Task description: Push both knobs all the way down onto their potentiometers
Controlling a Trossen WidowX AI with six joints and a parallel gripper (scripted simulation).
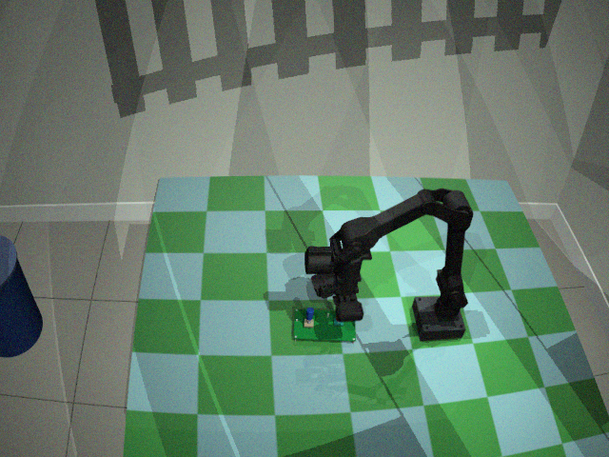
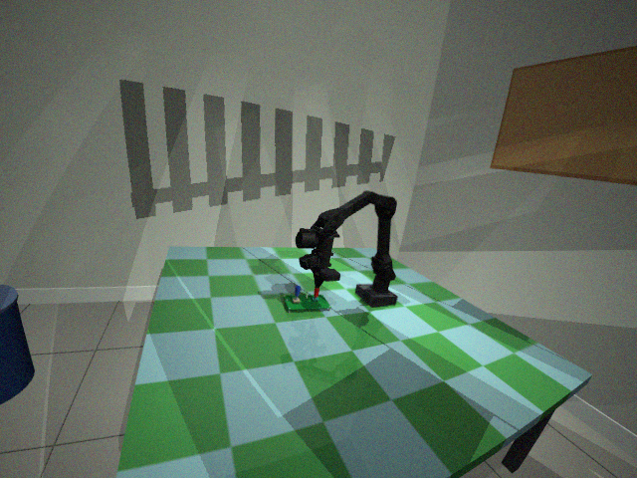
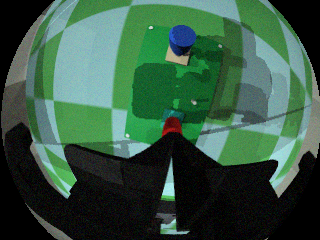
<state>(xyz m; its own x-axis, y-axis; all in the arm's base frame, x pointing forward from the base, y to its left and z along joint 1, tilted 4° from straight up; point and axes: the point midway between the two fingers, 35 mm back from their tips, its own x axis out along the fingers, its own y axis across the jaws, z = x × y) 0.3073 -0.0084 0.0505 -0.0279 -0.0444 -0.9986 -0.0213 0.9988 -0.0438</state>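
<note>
The green circuit board [image 1: 314,336] [image 2: 304,307] [image 3: 150,52] stands on the table. A blue knob [image 1: 309,312] [image 2: 297,290] [image 3: 182,39] stands over a tan potentiometer [image 1: 308,324] [image 2: 296,300] [image 3: 176,56], with a short gap showing under it in the top view. A red knob [image 2: 316,293] [image 3: 171,125] stands over a teal potentiometer [image 3: 172,114]; any gap there is too small to tell. My gripper [image 2: 317,285] [image 3: 173,137] is shut and empty, its tips at the top of the red knob. In the top view the arm hides the red knob.
A small pale post [image 3: 194,102] rises from the board between the potentiometers. The arm's base [image 1: 439,326] [image 2: 375,295] stands right of the board. A dark blue cylinder [image 1: 14,314] [image 2: 12,345] stands on the floor left of the table.
</note>
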